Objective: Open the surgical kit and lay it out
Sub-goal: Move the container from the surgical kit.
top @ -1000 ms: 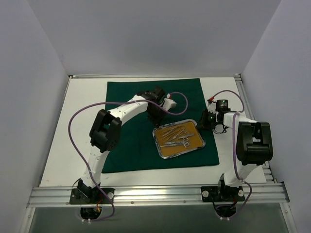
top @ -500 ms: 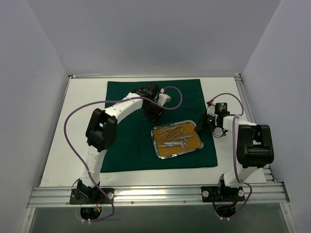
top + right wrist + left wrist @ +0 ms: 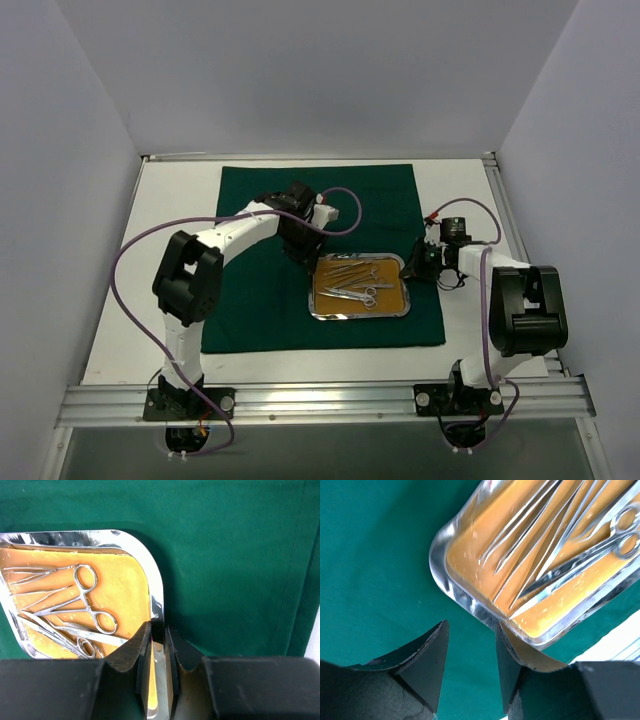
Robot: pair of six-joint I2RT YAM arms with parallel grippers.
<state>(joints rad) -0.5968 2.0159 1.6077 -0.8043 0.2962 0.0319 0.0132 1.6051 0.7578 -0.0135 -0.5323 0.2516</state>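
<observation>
Swung square from its earlier tilt, the steel tray (image 3: pixel 358 315) is sitting on the unfolded green drape (image 3: pixel 260 300), the right gripper (image 3: pixel 157 627) pinching its rim, the left gripper (image 3: pixel 471 630) hovering unclenched beside a corner, and the instruments (image 3: pixel 352 283) awaiting layout.

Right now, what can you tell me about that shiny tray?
The tray is a shallow rounded rectangle of polished steel with a raised rim and a tan liner. Slim silver instruments lie in it. It sits flat on the green cloth, towards its right side. The right fingers pinch its rim; the left fingers stand open by a corner.
</observation>
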